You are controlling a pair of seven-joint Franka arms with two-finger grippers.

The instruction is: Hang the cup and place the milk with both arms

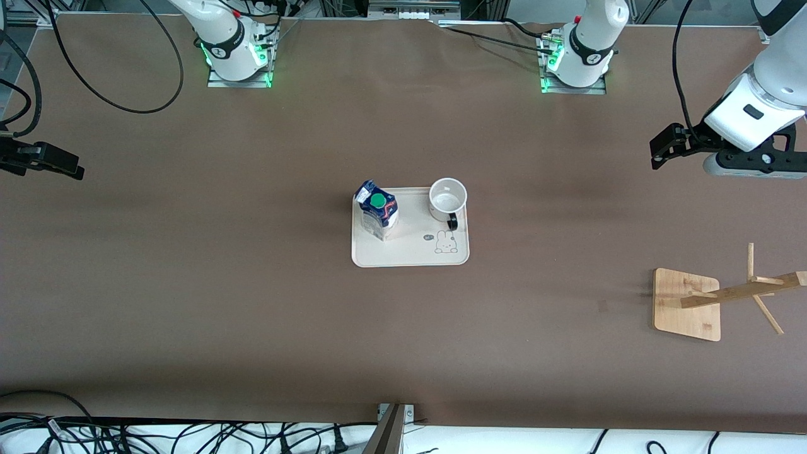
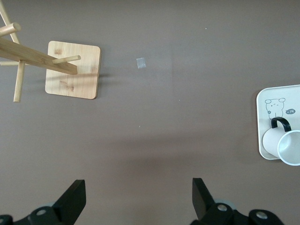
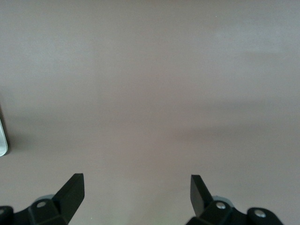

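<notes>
The white cup stands upright on a cream tray at mid-table, its black handle turned toward the front camera. It also shows in the left wrist view. The blue and white milk with a green cap stands on the same tray, at the end toward the right arm. My left gripper is open and empty, up over bare table at the left arm's end; in its own view only tablecloth lies between the fingers. My right gripper is open and empty over the right arm's end.
A wooden mug rack with a square base and pegged post stands toward the left arm's end, nearer the front camera than the tray; it also shows in the left wrist view. The tray's edge shows in the right wrist view. Brown cloth covers the table.
</notes>
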